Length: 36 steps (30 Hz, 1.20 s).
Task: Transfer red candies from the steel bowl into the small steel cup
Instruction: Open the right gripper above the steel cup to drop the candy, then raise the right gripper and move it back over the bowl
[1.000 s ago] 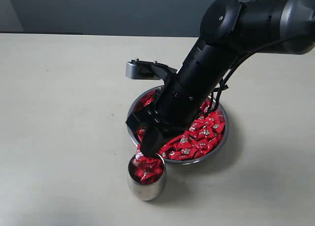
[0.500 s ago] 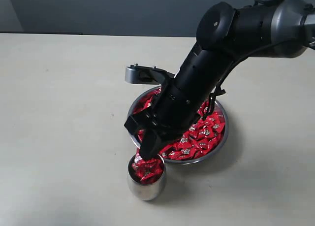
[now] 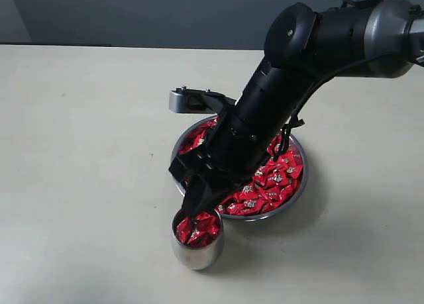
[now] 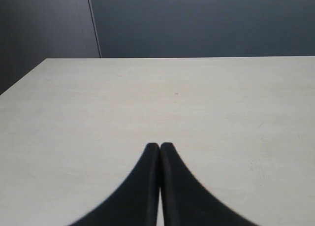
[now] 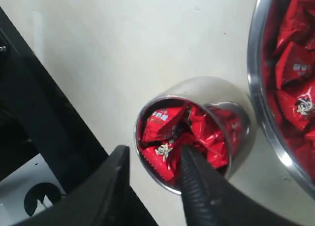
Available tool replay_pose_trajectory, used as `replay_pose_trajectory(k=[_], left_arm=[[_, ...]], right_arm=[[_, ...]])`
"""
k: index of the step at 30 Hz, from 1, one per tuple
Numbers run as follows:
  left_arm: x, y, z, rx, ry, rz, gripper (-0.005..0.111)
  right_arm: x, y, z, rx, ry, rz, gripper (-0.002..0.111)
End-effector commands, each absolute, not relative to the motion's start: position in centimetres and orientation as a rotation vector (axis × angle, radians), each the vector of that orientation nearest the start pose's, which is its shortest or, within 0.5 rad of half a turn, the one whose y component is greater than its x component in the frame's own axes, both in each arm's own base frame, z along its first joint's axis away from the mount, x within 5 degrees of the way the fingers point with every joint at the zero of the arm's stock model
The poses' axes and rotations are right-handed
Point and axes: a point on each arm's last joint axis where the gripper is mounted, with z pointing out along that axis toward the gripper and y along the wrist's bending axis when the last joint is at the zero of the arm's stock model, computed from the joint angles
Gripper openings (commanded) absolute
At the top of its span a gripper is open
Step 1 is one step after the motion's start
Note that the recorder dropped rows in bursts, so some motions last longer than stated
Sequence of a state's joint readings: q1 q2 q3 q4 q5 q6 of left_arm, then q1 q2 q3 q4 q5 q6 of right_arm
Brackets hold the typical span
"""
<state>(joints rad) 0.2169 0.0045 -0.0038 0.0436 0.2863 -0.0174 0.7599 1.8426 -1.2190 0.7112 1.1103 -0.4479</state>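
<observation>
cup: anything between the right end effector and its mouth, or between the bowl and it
Nothing visible does. The right end effector hangs open just above the cup, and the cup stands close beside the bowl with no other thing between them. The candies in the cup reach about its rim.

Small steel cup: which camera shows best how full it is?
Right wrist view: it looks straight into the small steel cup, red candies near the rim. Exterior view shows it side-on, mouth partly behind the arm. Left wrist view misses it.
</observation>
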Motion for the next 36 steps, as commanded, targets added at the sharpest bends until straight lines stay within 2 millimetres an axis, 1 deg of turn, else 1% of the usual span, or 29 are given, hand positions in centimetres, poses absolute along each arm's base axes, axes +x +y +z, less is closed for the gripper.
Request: replay_pose_trajectory(k=[1,7,10,12,14,15,16,21,25,31,36], left_arm=[[5.3,1.3,18.7,-0.181,1.762,0.186,0.000],[5.3,1.3,18.7,-0.181,1.762,0.186,0.000],[5.3,1.3,18.7,-0.181,1.762,0.186,0.000],[5.3,1.3,18.7,-0.181,1.762,0.186,0.000],[5.3,1.3,18.7,-0.181,1.762,0.186,0.000],[5.3,1.3,18.7,-0.181,1.762,0.186,0.000],[5.3,1.3,18.7,-0.181,1.762,0.186,0.000],[5.3,1.3,18.7,-0.181,1.762,0.186,0.000],[5.3,1.3,18.7,-0.181,1.762,0.186,0.000],[5.3,1.3,18.7,-0.181,1.762,0.186,0.000],[5.3,1.3,18.7,-0.181,1.762,0.186,0.000]], right_arm=[[21.3,27.5,20.3,-1.317,2.863,0.977,0.035],[21.4,27.3,20.3,-1.317,2.854,0.961,0.035],[21.8,27.0,20.6,-1.334,2.808,0.853,0.035],[22.0,26.8,21.4,-1.314,2.757,0.814,0.035],[22.5,26.5,22.7,-1.254,2.677,0.750,0.035],[22.6,26.4,23.0,-1.244,2.663,0.715,0.035],[22.9,26.0,23.1,-1.231,2.654,0.632,0.035],[23.8,24.6,23.2,-1.191,2.661,0.365,0.035],[24.3,24.2,23.2,-1.143,2.654,0.289,0.035],[25.2,23.7,23.3,-1.128,2.599,0.157,0.035],[26.1,23.5,23.5,-1.041,2.543,0.074,0.035]])
